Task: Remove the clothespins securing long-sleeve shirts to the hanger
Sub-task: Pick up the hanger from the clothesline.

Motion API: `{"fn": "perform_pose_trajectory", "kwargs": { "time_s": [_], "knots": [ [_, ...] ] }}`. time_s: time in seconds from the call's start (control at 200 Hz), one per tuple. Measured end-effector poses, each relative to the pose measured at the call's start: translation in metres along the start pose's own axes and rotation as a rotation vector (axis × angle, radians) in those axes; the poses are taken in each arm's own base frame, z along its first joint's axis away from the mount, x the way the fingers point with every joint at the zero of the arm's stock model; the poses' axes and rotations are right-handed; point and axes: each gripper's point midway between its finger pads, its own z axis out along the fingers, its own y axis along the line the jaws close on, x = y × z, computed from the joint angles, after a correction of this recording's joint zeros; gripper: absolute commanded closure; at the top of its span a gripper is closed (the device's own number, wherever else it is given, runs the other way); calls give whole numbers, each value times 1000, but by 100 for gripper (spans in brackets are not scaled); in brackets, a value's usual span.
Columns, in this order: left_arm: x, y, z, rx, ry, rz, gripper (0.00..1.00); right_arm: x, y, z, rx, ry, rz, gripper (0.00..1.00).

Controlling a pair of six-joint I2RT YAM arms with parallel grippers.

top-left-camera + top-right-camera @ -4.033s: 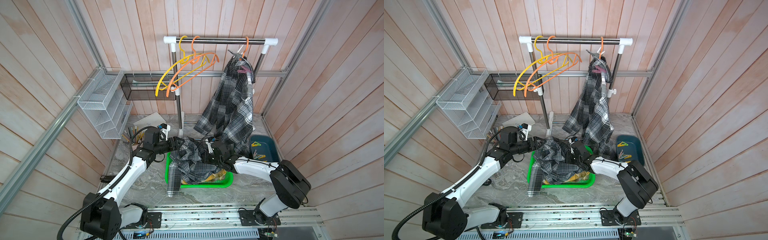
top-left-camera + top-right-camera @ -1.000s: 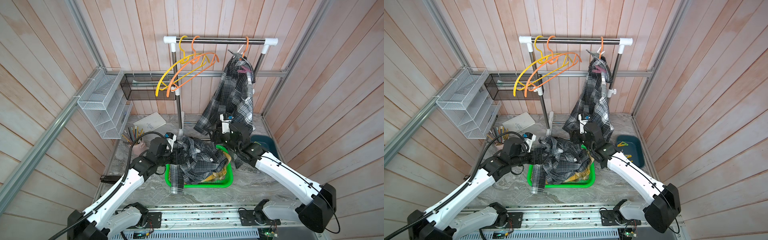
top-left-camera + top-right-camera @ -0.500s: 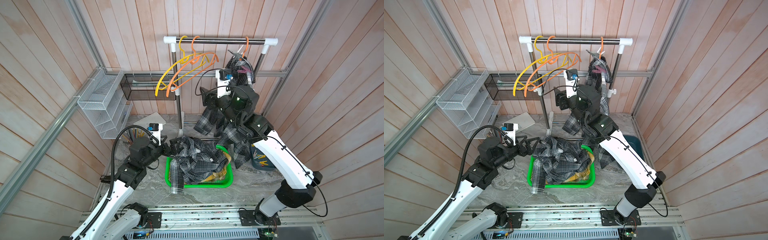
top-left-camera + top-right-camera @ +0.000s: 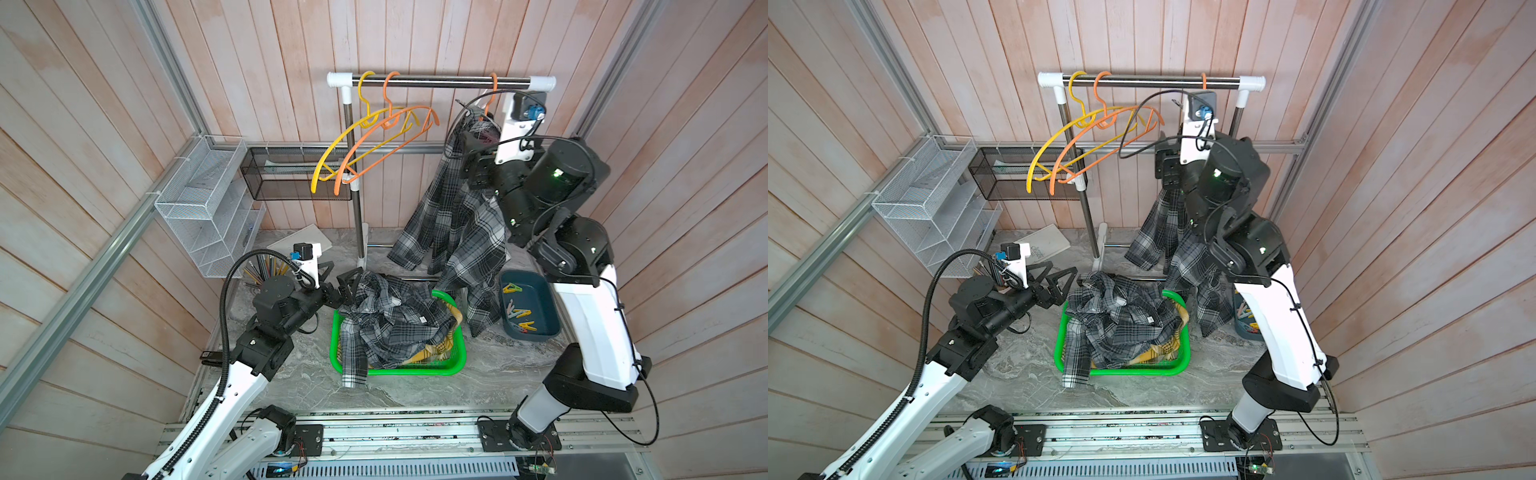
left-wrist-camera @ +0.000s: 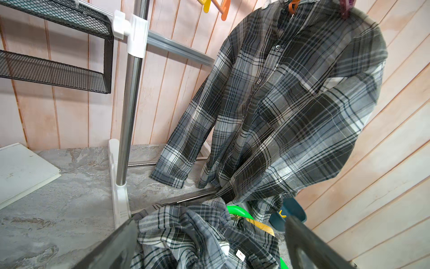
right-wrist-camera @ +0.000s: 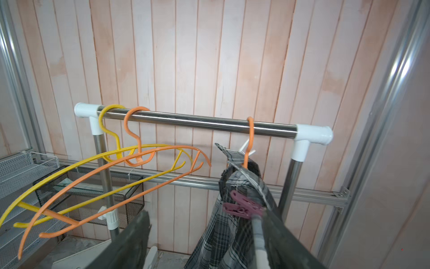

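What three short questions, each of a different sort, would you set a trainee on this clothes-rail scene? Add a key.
1. Multiple choice: the left hand is
A. open, by the green basket
B. shut on a hanger
C. raised to the rail

2. True or false: a mauve-pink clothespin is clipped on the hanging shirt.

3. Short answer: which container holds the loose clothespins?

Key: 1 A. 2 true. 3 the blue tray.
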Motion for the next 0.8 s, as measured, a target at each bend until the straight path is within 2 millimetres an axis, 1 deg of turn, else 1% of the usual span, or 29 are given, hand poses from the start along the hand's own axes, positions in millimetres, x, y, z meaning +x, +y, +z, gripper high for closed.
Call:
{"fn": "perform_pose_trajectory", "kwargs": {
  "time_s": [0.08, 0.17, 0.25, 0.345, 0.445, 0.56, 0.73, 0.8],
  "knots": [
    [-2, -1, 1, 7, -8, 2, 0, 0, -22, -4, 19, 16, 27, 24],
    [-2, -2, 2, 17, -15, 4, 0, 6, -46, -9, 46, 45, 54, 24],
    [0, -2, 3, 25, -10, 3, 0, 13, -54, -10, 38, 74, 76, 24],
    [3, -1, 5, 27, -2, 1, 0, 27, -64, -5, 30, 116, 99, 25],
    [3, -1, 5, 31, -3, 2, 0, 49, -66, 4, 10, 177, 117, 25],
    [4, -2, 6, 39, -4, -1, 0, 73, -57, 13, -40, 241, 130, 25],
    [9, -1, 8, 41, 10, -8, 0, 93, -50, 20, -65, 291, 143, 26],
    [10, 0, 8, 41, 11, -11, 0, 102, -50, 25, -60, 308, 142, 28]
  ]
}}
